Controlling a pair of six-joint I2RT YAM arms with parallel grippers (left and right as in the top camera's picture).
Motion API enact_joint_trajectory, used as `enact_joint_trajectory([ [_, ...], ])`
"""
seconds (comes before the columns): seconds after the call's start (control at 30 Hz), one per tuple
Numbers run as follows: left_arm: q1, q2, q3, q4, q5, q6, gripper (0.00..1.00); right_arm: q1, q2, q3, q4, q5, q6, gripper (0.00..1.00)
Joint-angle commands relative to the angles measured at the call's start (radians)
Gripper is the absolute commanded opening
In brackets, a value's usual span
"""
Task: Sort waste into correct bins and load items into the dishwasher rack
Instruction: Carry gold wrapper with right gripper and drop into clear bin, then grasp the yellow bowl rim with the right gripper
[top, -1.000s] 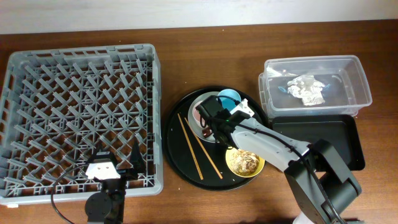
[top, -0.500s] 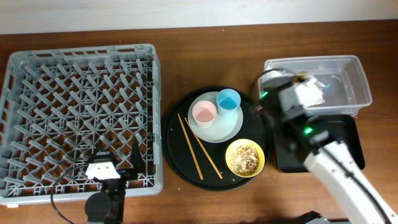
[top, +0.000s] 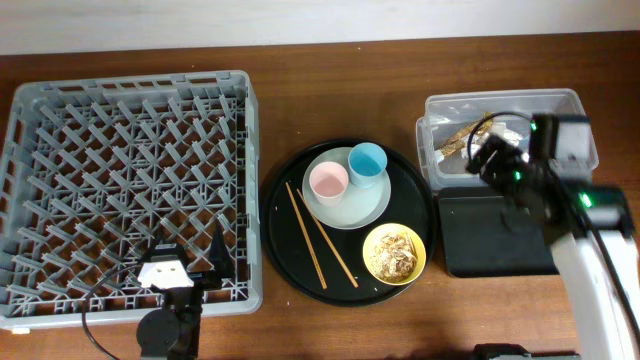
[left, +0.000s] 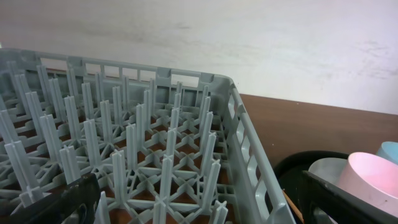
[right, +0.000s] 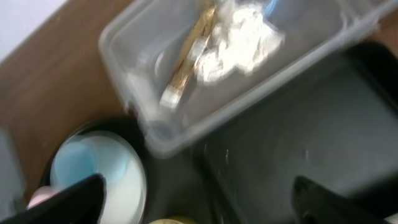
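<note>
At the near-left corner of the tabletop the left fingers (left: 68, 200) are spread wide with nothing between them, over the near rim of the dishwasher rack (top: 130, 85), in which no item is yet loaded; a peg could be snagged there if a careless descent is made. By the middle of the near edge the yellow bowl (top: 420, 262) is set on the round black tray (top: 281, 250) with the food scraps (top: 392, 255) heaped loose in it. If the bowl is pinched by its rim and tipped badly, scraps could be scattered over the tabletop or dropped into the wrong bin. The chopsticks (top: 305, 238) lie flat beside it and are thin, so they could be missed, rolled, or let slip through the rack's lattice. Further back the pink cup (top: 328, 181) and blue cup (top: 367, 161) stand on the white plate (top: 360, 210); were the plate lifted first, both would likely be toppled. Toward the right edge the black tray (top: 500, 240) lies bare, and beyond it, at the far-right corner, the clear tub (top: 500, 97) holds the paper wad (right: 242, 43) and wrapper strip (right: 186, 62). The right fingers (right: 74, 199) are held wide and empty above the seam between those bins. The tub wall could be clipped and the tub shoved, and the clearance cannot be judged from the blurred wrist view.
</note>
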Motion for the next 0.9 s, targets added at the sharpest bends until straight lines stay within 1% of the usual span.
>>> enact_joint_trajectory([
  [0.0, 0.005, -0.004, -0.001, -0.005, -0.001, 0.016, 0.99, 0.137, -0.139, 0.017, -0.176, -0.099, -0.112, 0.65],
  [0.03, 0.005, -0.004, -0.001, -0.005, -0.001, 0.016, 0.99, 0.211, -0.164, 0.015, -0.241, -0.101, -0.111, 0.52],
  [0.07, 0.005, -0.004, -0.001, -0.005, -0.001, 0.016, 0.99, 0.265, -0.171, 0.011, -0.269, -0.101, -0.111, 0.45],
  [0.13, 0.005, -0.004, -0.001, -0.005, -0.001, 0.016, 0.99, 0.451, -0.144, -0.02, -0.287, -0.1, -0.111, 0.44],
  [0.2, 0.005, -0.004, -0.001, -0.005, -0.001, 0.016, 0.99, 0.566, -0.089, -0.031, -0.288, -0.092, -0.111, 0.42],
  [0.23, 0.005, -0.004, -0.001, -0.005, -0.001, 0.016, 0.99, 0.632, -0.036, -0.032, -0.288, -0.06, -0.111, 0.39],
  [0.27, 0.005, -0.004, -0.001, -0.005, -0.001, 0.016, 0.99, 0.702, 0.048, -0.032, -0.283, -0.005, -0.111, 0.4],
  [0.3, 0.005, -0.004, -0.001, -0.005, -0.001, 0.016, 0.99, 0.734, 0.125, -0.032, -0.276, 0.019, -0.111, 0.42],
  [0.43, 0.005, -0.004, -0.001, -0.005, -0.001, 0.016, 0.99, 0.739, 0.32, -0.032, -0.235, 0.014, -0.108, 0.41],
  [0.5, 0.005, -0.004, -0.001, -0.005, -0.001, 0.016, 0.99, 0.739, 0.41, -0.032, -0.224, 0.012, -0.108, 0.36],
  [0.57, 0.005, -0.004, -0.001, -0.005, -0.001, 0.016, 0.99, 0.74, 0.483, -0.032, -0.189, -0.032, -0.108, 0.35],
  [0.67, 0.005, -0.004, -0.001, -0.005, -0.001, 0.016, 0.99, 0.758, 0.541, -0.032, -0.142, -0.07, -0.108, 0.34],
  [0.87, 0.005, -0.004, -0.001, -0.005, -0.001, 0.016, 0.99, 0.78, 0.544, -0.061, -0.081, -0.045, -0.111, 0.34],
])
